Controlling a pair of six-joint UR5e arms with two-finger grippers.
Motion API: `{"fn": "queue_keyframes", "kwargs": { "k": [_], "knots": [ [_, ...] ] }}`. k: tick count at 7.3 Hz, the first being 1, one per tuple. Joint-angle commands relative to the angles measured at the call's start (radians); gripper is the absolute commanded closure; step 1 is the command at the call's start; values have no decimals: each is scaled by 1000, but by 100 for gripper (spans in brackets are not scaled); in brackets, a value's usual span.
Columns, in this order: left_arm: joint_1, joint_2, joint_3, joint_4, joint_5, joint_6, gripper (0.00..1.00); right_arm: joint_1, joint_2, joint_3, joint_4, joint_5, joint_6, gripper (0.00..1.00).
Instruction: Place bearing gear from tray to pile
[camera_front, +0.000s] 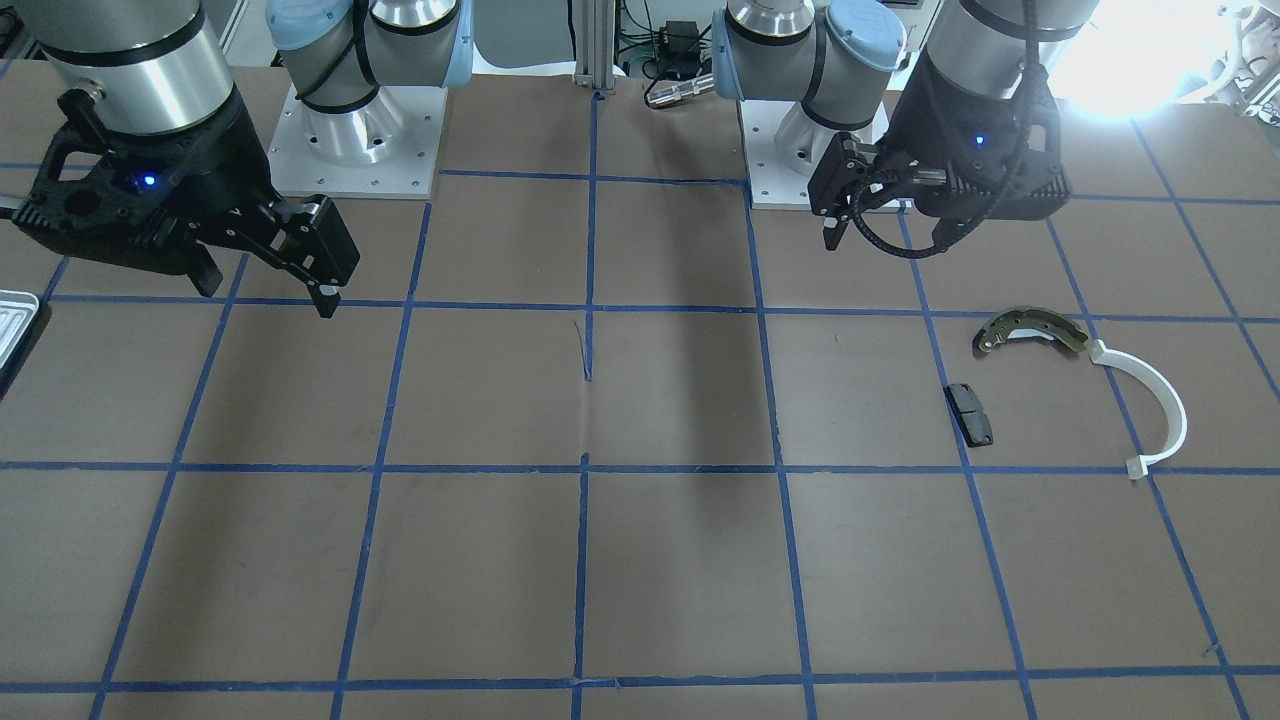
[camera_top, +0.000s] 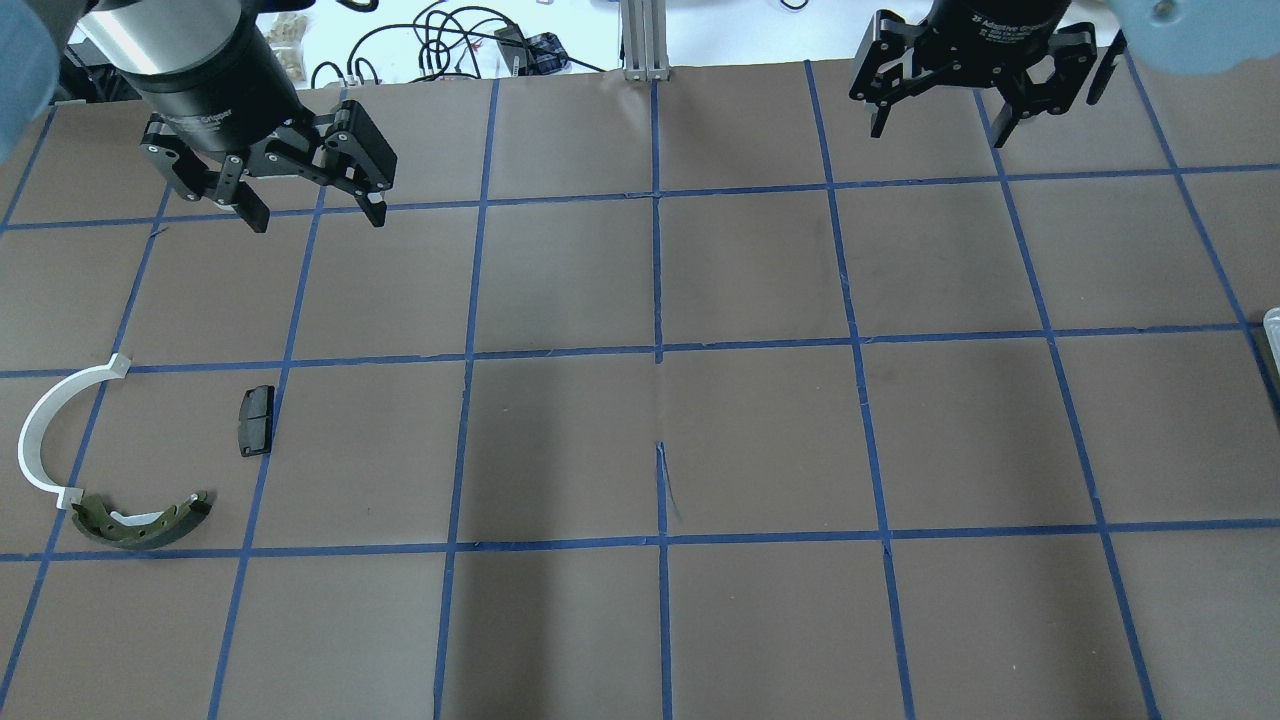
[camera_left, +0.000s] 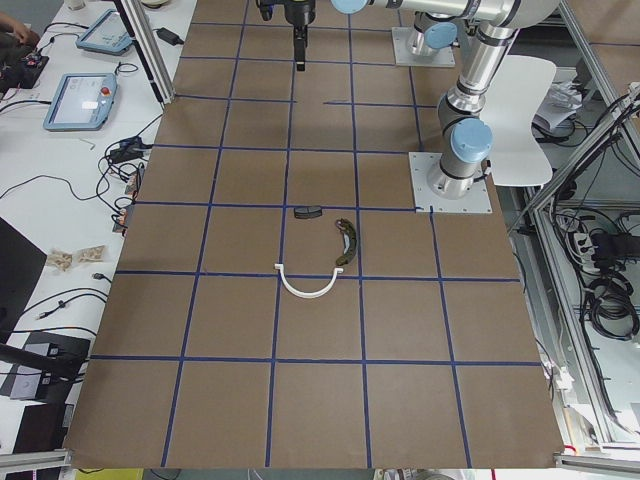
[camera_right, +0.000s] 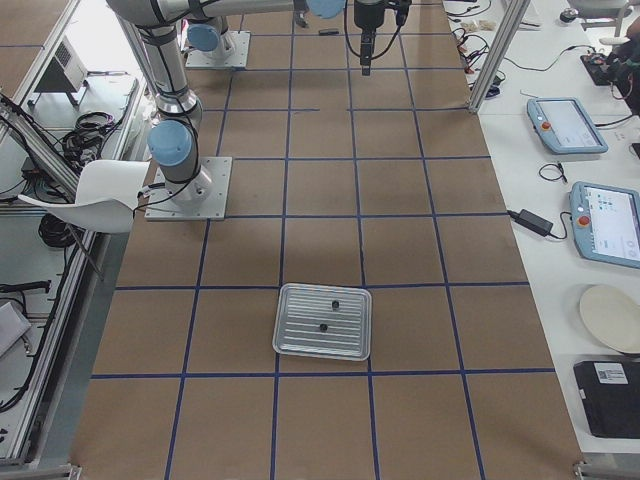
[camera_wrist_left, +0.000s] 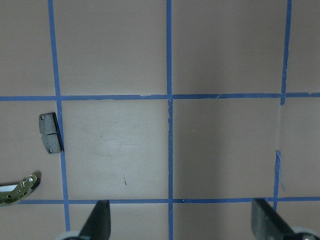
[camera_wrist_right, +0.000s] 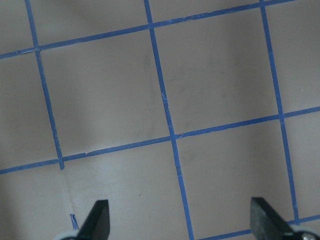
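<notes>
Front view: My right gripper (camera_front: 268, 292) is spread wide and empty, near the ribbed, pale metal tray (camera_front: 15, 315), which shows here only as a corner.
Overhead: My left gripper (camera_top: 315, 212) is also spread and empty. It hangs by the pile (camera_top: 100, 515): a curved brass-grey brake shoe (camera_top: 140, 522), a white half-ring (camera_top: 45, 430) and a flat black pad (camera_top: 255, 421).
Left side: The pile parts lie thin and flat.
Right side: One dark part (camera_right: 335, 297) and a second dark part (camera_right: 323, 326) sit on the tray. I can't tell which is the bearing gear, so I could grab the wrong one. A small round part may also slip off the ribs.
Left wrist: The pad and the shoe's tip are visible.
Right wrist: I see only the taped mat (camera_wrist_right: 215, 75), so the tray is out of sight and I'd approach it blind.
</notes>
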Motion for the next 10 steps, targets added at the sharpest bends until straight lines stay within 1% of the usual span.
{"fn": "queue_keyframes", "kwargs": {
  "k": [1,2,3,4,5,6,7,8,9,10],
  "knots": [
    [1,1,0,1,-2,0,0,-11,7,-4,-2,3,-2,0],
    [-1,1,0,2,-2,0,0,-40,4,-5,1,-6,-5,0],
    [-1,1,0,1,-2,0,0,-104,-5,-10,14,1,-58,0],
    [-1,1,-6,2,-3,-2,0,-188,-21,-11,71,-23,-231,0],
    [1,4,-15,2,-3,2,0,-304,-33,-11,91,-61,-450,0],
    [4,9,-18,1,-2,6,0,-442,-33,1,84,-64,-689,0],
    [4,9,-18,4,-2,9,0,-594,-19,7,76,-45,-983,0],
    [4,9,-18,4,-2,5,0,-718,23,18,30,-31,-1155,0],
    [4,10,-18,2,-2,8,0,-809,94,22,-46,-23,-1369,0],
    [4,10,-24,2,-2,6,0,-904,161,24,-86,13,-1476,0]
  ]
}}
